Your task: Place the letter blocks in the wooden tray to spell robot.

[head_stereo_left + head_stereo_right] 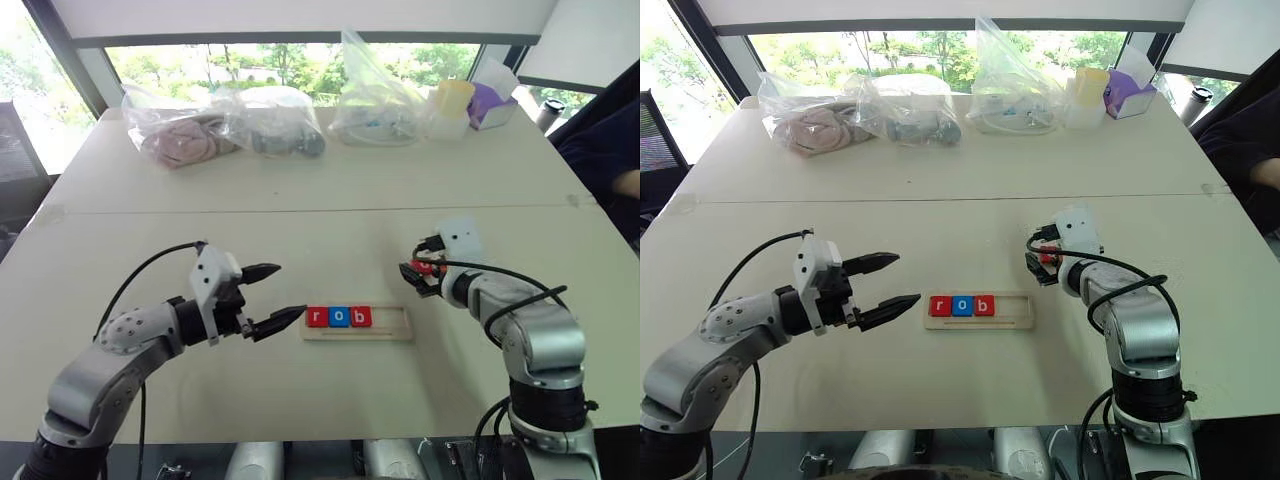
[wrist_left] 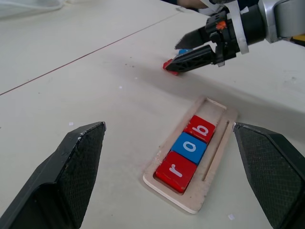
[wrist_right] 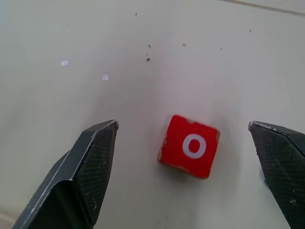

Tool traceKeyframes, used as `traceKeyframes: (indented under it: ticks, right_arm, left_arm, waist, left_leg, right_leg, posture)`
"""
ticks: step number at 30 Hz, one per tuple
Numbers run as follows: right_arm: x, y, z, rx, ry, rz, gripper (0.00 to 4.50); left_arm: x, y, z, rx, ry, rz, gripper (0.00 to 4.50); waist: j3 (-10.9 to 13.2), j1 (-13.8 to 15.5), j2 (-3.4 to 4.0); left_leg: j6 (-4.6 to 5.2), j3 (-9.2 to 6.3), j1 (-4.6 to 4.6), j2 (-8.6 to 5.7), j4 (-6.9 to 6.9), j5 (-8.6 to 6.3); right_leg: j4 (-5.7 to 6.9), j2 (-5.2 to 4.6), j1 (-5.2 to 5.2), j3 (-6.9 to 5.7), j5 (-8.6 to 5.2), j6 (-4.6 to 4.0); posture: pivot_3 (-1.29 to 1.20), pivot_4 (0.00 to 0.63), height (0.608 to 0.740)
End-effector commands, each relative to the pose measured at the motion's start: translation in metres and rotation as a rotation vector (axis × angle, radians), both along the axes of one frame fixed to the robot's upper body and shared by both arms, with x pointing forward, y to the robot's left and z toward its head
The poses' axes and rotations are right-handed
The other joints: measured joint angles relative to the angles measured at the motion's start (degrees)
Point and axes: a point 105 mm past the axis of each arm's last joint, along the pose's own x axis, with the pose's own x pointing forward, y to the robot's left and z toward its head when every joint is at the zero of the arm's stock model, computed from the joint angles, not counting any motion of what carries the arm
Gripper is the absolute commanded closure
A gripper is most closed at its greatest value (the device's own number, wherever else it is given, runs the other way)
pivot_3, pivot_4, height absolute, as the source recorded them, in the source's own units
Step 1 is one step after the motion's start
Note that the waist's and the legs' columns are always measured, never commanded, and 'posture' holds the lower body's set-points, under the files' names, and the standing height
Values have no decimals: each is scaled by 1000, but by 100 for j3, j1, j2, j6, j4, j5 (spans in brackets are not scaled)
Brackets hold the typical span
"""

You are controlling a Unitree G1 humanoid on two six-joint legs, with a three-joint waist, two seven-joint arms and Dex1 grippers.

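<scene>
Tray: the wooden tray [image 1: 385,331] is lying flat on the table [image 1: 330,230], near the front edge, between the two arms, its long side running left to right
Tiles in tray: three letter blocks are sitting in the left part of the groove, touching one another; a red r [image 1: 317,317], a blue o [image 1: 339,317] and a red b [image 1: 361,317], reading "rob" from left to right
Tray, right part: the remaining stretch of groove is showing bare wood
Loose tile: a red o block [image 3: 189,146] is lying flat on the table to the right of the tray and a little farther away, letter facing up
Second loose tile: a bit of blue [image 2: 185,51] is showing just behind the red o block in the left wrist view; its letter is hidden
Left gripper: the left gripper [image 1: 268,296] is hovering just left of the tray's left end, fingers spread wide apart, gripping nothing
Right gripper: the right gripper [image 3: 190,143] is pointing down over the red o block, fingers standing wide on either side of it, apart from it and not gripping it
Far side of table: clear plastic bags [image 1: 270,120] with cloth and small items are lying along the far edge by the window
</scene>
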Motion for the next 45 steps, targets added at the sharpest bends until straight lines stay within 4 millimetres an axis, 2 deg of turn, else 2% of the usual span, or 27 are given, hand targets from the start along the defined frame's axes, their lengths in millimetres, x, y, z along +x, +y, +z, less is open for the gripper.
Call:
traceKeyframes:
  ticks: [1,11,14,18,19,24,28,33,36,41,45]
  right_arm:
    - [2,-1,6,34,-16,-41,64]
    - [14,7,-7,74,38,-76,64]
    - [15,11,-8,66,46,-69,929]
    - [10,11,-9,26,59,-41,2962]
    - [8,10,-10,7,64,-36,3345]
    - [-12,2,-8,-57,96,-19,3336]
    - [-50,-7,-16,-80,181,-9,3336]
    - [-78,-19,-19,-53,174,-49,3336]
    - [-87,-24,-19,-27,165,-86,3336]
    - [-87,-23,-21,14,156,-133,3336]
    - [-85,-22,-19,29,146,-130,1298]
  left_arm:
    - [-1,-4,5,-8,-27,-23,0]
    - [1,-4,4,-12,-32,-3,0]
    - [1,-4,4,-14,-34,3,0]
    - [1,-5,4,-16,-33,9,0]
    - [1,-5,3,-16,-32,10,0]
    - [0,-7,1,-18,-27,6,0]
    - [0,-7,-2,-18,-23,2,0]
    - [1,-8,-4,-16,-20,-9,0]
    - [3,-9,-5,-16,-21,-19,0]
    - [7,-11,-5,-14,-26,-26,0]
    - [9,-10,-4,-14,-30,-25,0]
  waist:
    - [0,-4,0]
    - [0,-18,0]
    - [-1,-24,0]
    - [-1,-31,0]
    - [-1,-30,0]
    - [-1,7,0]
    - [-4,26,-3]
    - [-7,14,-7]
    - [-8,18,-8]
    - [-8,7,-8]
    - [-8,4,-8]
  left_leg:
    - [0,0,0,0,0,0]
    - [0,0,0,1,-2,0]
    - [0,0,1,1,-1,0]
    - [0,-1,1,2,-3,0]
    - [0,-1,1,2,-3,0]
    - [0,-2,-1,1,-4,0]
    - [0,-6,-5,0,-4,0]
    - [1,-5,-1,1,-4,0]
    - [0,-4,0,1,-1,0]
    - [0,-4,0,2,-1,0]
    - [0,-4,-1,2,-3,0]
  right_leg:
    - [0,1,0,0,1,1]
    - [0,3,-1,0,4,7]
    - [0,4,0,0,4,7]
    - [0,6,-1,0,4,7]
    - [0,6,-1,-1,4,7]
    - [-1,5,0,-1,3,7]
    - [-6,2,0,-3,-2,-1]
    - [-11,3,6,-6,-4,-2]
    - [-11,4,8,-6,-5,-2]
    - [-12,4,8,-5,-5,-2]
    - [-13,4,7,-4,-6,-2]
  posture:
    - [0,150,740]
    - [0,150,740]
    - [0,150,740]
    - [0,150,740]
    - [0,150,740]
    - [0,150,740]
    - [0,150,740]
    - [0,150,740]
    - [0,150,740]
    - [0,150,740]
    - [0,150,740]
